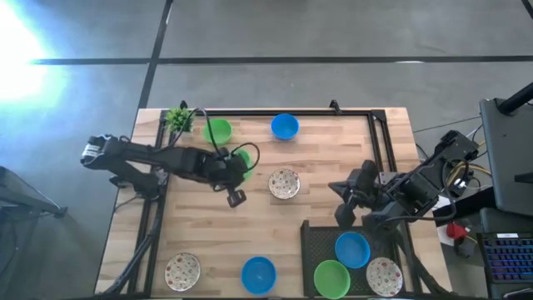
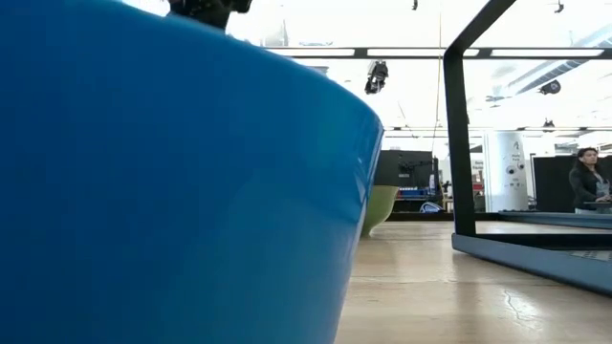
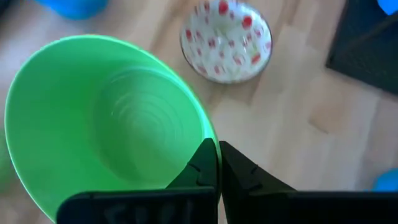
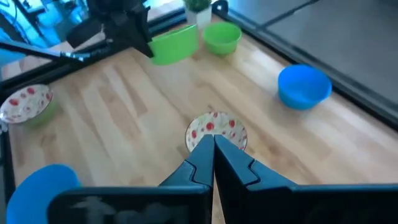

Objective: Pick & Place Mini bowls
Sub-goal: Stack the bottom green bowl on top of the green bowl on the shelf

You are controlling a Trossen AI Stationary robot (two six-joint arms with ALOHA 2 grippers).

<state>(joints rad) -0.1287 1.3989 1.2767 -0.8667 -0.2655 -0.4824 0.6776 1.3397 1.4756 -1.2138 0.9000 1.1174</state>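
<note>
My left gripper [image 1: 233,169] is shut on a plain green mini bowl [image 1: 244,156], held above the table's far-left part. In the right wrist view this bowl [image 4: 175,43] hangs tipped on its side. On the wood rest a second green bowl [image 1: 218,129], a blue bowl [image 1: 285,126] and a speckled white bowl [image 1: 284,183]. Another speckled bowl [image 1: 181,271] and a blue one [image 1: 258,273] rest at the near edge. My right gripper [image 1: 343,208] is shut on nothing, up over the table's right part. My left gripper [image 3: 219,163] pinches the green bowl's rim [image 3: 209,142] between its two fingers, one finger on the inner wall and one on the outer. The fingers slant down at it from the table's left. The bowl is lifted clear of the table and tipped.
A black tray [image 1: 316,237] at the near right holds a blue bowl [image 1: 352,248], a green bowl [image 1: 331,277] and a speckled bowl [image 1: 384,275]. A small potted plant [image 1: 178,118] stands at the far-left corner. A black frame [image 1: 333,112] runs along the far edge. A person [image 2: 585,177] stands in the room beyond.
</note>
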